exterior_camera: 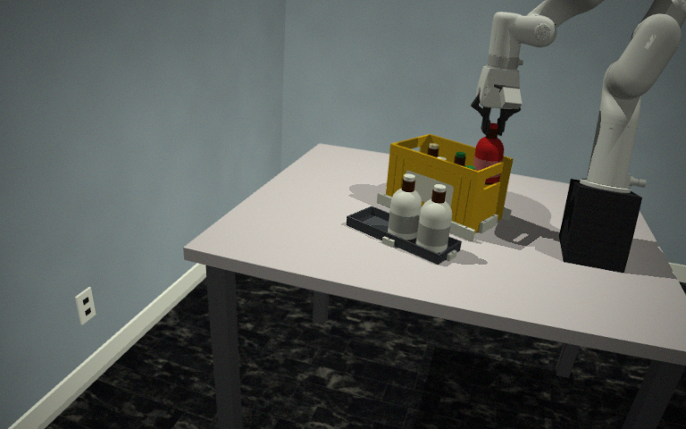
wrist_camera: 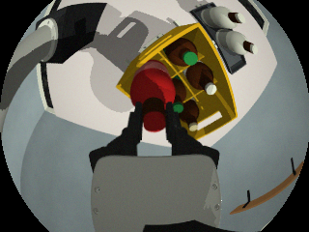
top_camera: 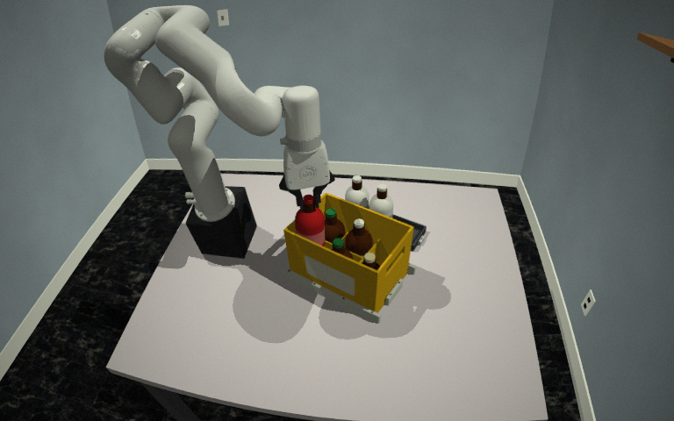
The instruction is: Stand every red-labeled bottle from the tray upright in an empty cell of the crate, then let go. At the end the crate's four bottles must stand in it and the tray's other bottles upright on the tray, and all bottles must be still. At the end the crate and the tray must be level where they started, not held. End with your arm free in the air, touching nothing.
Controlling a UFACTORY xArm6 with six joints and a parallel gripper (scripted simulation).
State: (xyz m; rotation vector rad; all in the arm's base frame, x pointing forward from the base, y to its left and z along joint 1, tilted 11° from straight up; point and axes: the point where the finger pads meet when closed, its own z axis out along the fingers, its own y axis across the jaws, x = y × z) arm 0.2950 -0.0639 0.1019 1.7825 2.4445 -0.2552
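At the crate's corner cell: gripper (top_camera: pixel 309 198) pinching the red bottle (top_camera: pixel 310 223) by its neck.
Bottle partly inside yellow crate (top_camera: pixel 347 277); base may catch a divider or nudge a brown bottle (top_camera: pixel 333 227) just beside it, tipping it.

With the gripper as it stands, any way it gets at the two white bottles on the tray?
Probably not yet: the gripper is shut on the red bottle, partly down in the crate. The white bottles stand open from above behind it.
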